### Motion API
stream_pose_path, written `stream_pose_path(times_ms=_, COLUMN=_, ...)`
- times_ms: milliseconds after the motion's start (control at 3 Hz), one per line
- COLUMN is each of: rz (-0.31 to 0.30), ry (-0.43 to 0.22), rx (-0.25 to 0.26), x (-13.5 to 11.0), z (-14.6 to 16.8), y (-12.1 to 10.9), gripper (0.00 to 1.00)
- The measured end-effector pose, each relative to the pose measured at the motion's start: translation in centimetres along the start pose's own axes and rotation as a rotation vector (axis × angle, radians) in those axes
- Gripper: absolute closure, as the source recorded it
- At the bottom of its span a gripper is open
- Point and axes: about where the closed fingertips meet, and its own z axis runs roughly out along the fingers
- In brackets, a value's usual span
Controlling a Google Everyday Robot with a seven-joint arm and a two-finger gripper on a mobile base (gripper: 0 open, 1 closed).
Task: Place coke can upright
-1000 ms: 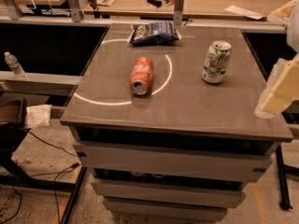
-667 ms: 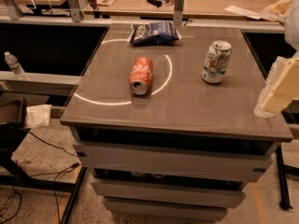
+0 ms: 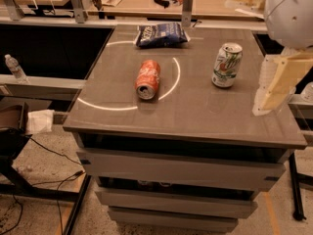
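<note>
The coke can (image 3: 147, 79), orange-red with white script, lies on its side on the grey table (image 3: 186, 111), its silver end facing the front. It rests inside a white circle of light reflected in the tabletop. My gripper (image 3: 247, 55) hangs at the right edge of the view, above the table's right side and well to the right of the coke can. Its two cream fingers (image 3: 278, 82) stand far apart with nothing between them. The gripper is open and touches neither can.
A white-and-green soda can (image 3: 226, 65) stands upright right of the coke can, close to my gripper. A dark blue chip bag (image 3: 161, 35) lies at the table's back. A cluttered wooden desk stands behind. A water bottle (image 3: 14, 68) is at the left.
My gripper has shifted slightly to the left and up at the right edge of the view. The cans and the bag have not moved.
</note>
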Motion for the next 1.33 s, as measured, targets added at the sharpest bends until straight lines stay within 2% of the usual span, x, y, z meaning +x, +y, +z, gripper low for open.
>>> stream_pose_path(times_ms=333, rz=-0.167, ry=0.008, rx=0.01, x=-2.8, z=2.7, y=-0.8, gripper=0.0)
stream_pose_path(times_ms=667, rz=-0.262, ry=0.073, rx=0.051, x=-4.2, z=5.1, y=-2.0, gripper=0.0)
stream_pose_path(times_ms=1333, rz=-0.29, ry=0.102, rx=0.094, x=-5.1, z=3.3, y=-2.7, gripper=0.0)
